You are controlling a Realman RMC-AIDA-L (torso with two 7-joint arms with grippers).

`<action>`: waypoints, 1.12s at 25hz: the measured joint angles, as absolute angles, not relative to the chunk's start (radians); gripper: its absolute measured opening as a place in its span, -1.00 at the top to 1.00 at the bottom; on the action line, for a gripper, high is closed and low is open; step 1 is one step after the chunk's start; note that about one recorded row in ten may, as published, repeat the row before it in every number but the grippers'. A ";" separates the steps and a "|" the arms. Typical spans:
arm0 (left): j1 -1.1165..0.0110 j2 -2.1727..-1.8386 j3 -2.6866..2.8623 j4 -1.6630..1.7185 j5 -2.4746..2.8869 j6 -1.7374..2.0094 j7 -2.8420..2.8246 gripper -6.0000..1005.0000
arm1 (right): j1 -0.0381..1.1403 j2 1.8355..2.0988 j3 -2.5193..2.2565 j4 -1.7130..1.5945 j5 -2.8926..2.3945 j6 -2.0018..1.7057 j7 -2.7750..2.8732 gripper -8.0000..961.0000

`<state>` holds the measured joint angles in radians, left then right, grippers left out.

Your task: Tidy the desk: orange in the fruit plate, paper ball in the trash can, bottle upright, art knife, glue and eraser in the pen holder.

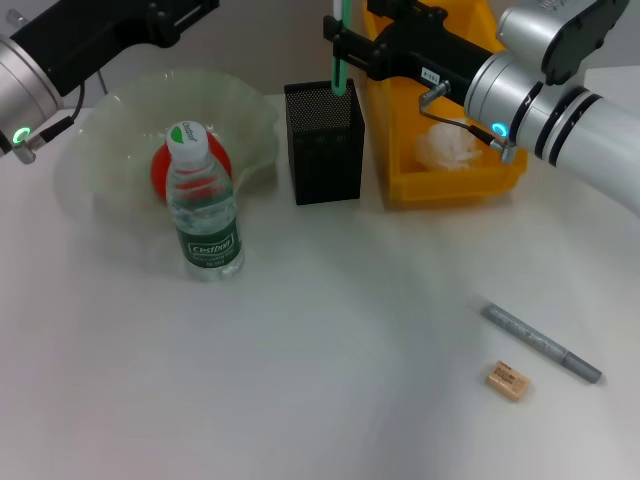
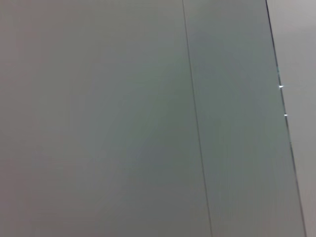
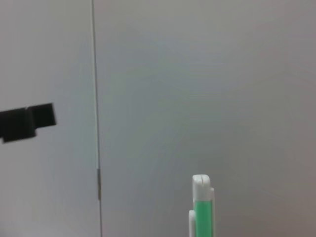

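The right tool [image 1: 342, 45] hangs over the black mesh pen holder [image 1: 323, 142] at the far middle of the white surface [image 1: 330, 380], closed on a green stick, apparently the glue [image 1: 340, 60], held upright with its lower end at the holder's mouth. The right wrist view shows the green and white top of that stick [image 3: 202, 207] against a plain wall.

The left tool [image 1: 170, 15] is raised at the far left edge, above the fruit plate; I cannot tell how far its fingers are parted.

The bottle [image 1: 202, 205] stands upright at the near edge of the translucent fruit plate [image 1: 255, 125], and the orange [image 1: 165, 172] lies in the plate, partly hidden behind the bottle. The paper ball [image 1: 447, 147] sits inside the yellow trash can [image 1: 455, 180], just right of the pen holder.

At the near right, the grey art knife [image 1: 542, 343] lies flat, and the eraser [image 1: 507, 381] rests just near of it, apart from it.
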<state>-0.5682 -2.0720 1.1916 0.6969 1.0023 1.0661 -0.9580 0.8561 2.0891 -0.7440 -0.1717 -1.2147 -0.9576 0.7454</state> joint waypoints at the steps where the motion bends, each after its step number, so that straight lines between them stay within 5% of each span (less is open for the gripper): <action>1: -0.567 -2.072 1.191 0.692 0.996 1.066 -0.946 -0.41 | 0.857 2.089 -0.744 -0.171 -1.213 -0.955 0.745 -0.46; 28: -0.560 -2.070 1.171 0.663 0.945 1.064 -0.853 -0.41 | 0.901 2.089 -0.755 -0.141 -1.185 -0.939 0.756 -0.45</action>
